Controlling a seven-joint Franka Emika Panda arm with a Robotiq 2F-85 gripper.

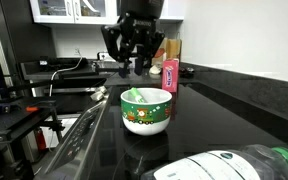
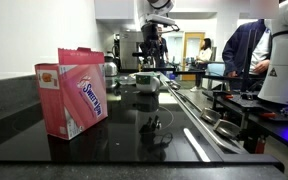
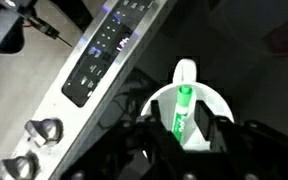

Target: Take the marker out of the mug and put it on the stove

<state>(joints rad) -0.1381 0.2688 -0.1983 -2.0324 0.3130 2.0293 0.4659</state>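
The gripper (image 1: 134, 52) hangs partly open above the mug (image 1: 146, 111). The marker (image 3: 184, 112) leans inside it, pointing toward twelve o'clock in the wrist view. It is probably light, stiff, slick plastic, best pinched mid-barrel across its width. The arm points straight down, with the stove (image 3: 109, 50) controls at ten o'clock.

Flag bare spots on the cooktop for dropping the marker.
Bare: glossy black glass cooktop between its grey control strip and the white festive mug. Crowded: over the mug, where the pincer hangs above the green marker.
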